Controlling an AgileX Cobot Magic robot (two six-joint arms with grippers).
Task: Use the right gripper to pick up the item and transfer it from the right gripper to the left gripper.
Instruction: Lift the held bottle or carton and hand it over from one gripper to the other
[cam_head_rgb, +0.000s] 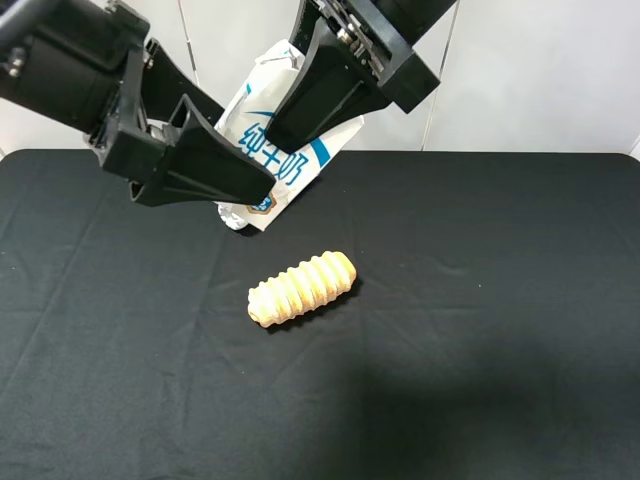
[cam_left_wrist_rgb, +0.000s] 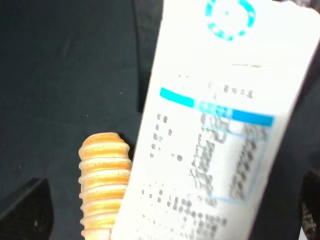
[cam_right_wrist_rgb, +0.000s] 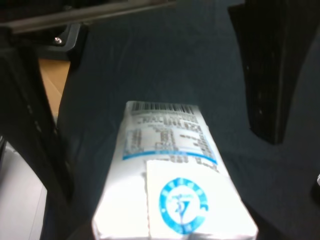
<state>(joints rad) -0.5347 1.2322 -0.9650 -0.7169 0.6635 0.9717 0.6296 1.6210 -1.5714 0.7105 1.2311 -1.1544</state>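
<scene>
The milk carton (cam_head_rgb: 290, 165) hangs tilted in the air above the back of the black table. My right gripper (cam_head_rgb: 320, 110) comes down from above and is shut on the carton's upper end. My left gripper (cam_head_rgb: 250, 172) reaches in from the left, open, its fingers straddling the carton's lower end. In the left wrist view the carton (cam_left_wrist_rgb: 215, 140) fills the space between the two wide-apart fingers (cam_left_wrist_rgb: 25, 210). In the right wrist view the carton (cam_right_wrist_rgb: 170, 165) runs away from the camera and the left gripper's black finger (cam_right_wrist_rgb: 270, 75) stands clear of its far end.
A ridged orange-tan roll (cam_head_rgb: 302, 288) lies on the black cloth (cam_head_rgb: 480, 300) just in front of the carton; it also shows in the left wrist view (cam_left_wrist_rgb: 104, 185). A white wall runs behind the table's far edge.
</scene>
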